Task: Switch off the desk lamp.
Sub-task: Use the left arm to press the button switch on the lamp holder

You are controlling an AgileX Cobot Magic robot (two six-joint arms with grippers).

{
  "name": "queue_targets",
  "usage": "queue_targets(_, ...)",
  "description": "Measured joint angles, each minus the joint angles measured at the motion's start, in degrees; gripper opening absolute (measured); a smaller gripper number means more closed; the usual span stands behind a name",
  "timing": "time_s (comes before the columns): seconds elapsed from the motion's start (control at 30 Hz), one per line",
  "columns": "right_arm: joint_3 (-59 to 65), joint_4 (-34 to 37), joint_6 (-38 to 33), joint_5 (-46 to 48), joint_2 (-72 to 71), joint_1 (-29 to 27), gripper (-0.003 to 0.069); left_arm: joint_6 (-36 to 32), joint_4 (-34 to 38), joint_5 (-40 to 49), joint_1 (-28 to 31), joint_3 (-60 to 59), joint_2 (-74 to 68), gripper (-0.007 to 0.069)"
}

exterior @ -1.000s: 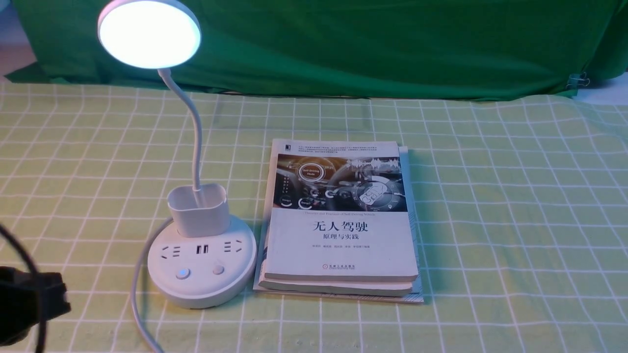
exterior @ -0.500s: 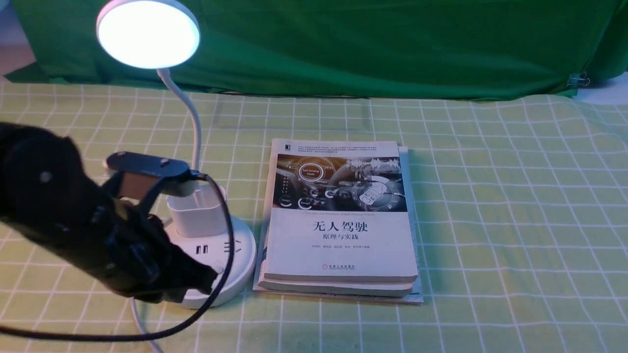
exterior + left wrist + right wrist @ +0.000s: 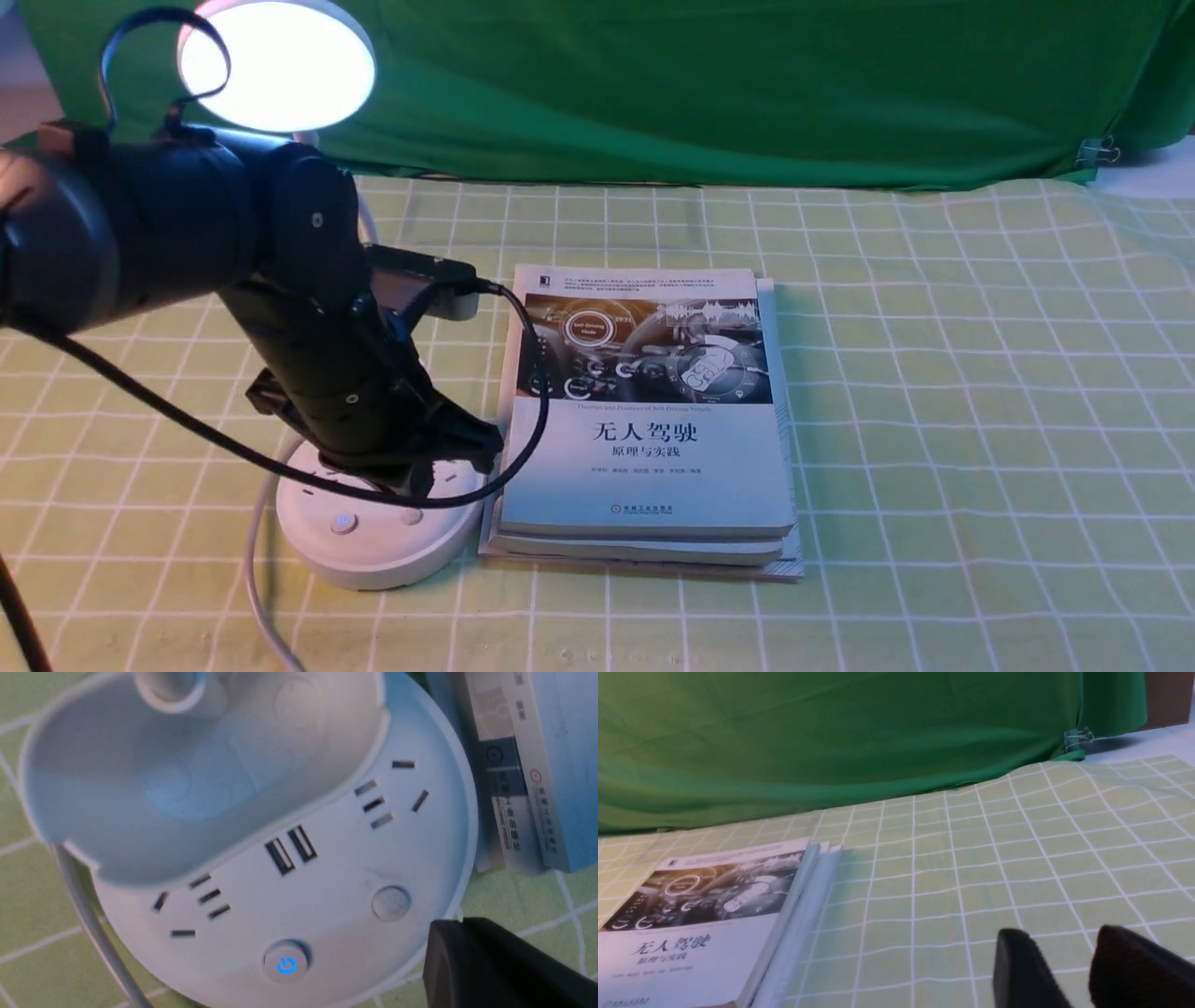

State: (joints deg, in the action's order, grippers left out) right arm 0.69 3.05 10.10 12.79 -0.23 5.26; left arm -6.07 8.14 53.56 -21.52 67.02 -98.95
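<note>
The white desk lamp stands at the left, its disc head [image 3: 275,65] lit. Its round base [image 3: 373,551] carries a blue-glowing power button [image 3: 344,523] and a plain button [image 3: 412,516]. My left gripper [image 3: 471,448] hangs just above the base's right side and hides the cup holder and neck. In the left wrist view the cup holder [image 3: 187,788], the power button [image 3: 286,965] and the plain button [image 3: 391,902] show, and the left gripper [image 3: 448,926] is shut and empty by the base rim, near the plain button. My right gripper [image 3: 1057,947] is open, well above the cloth.
A stack of books [image 3: 653,439] lies right beside the lamp base, also in the right wrist view [image 3: 700,933]. The lamp's white cord [image 3: 252,579] runs off the front left. A green backdrop [image 3: 709,84] closes the far side of the checked cloth.
My left arm has swung in from the left, down and to the right, and now hangs over the lamp base. The lamp head stays lit.
</note>
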Motion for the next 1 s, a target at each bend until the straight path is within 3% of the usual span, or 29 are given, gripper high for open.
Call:
queue_targets(0.57,0.0,0.0,0.0,0.0,0.0,0.0,0.0237,-0.05,-1.33,-1.01,0.0,0.62,-5.42,0.0001)
queue_targets(1.0,0.0,0.0,0.0,0.0,0.0,0.0,0.0237,1.64,-2.74,-1.6,-0.06,0.39,0.09,0.0001)
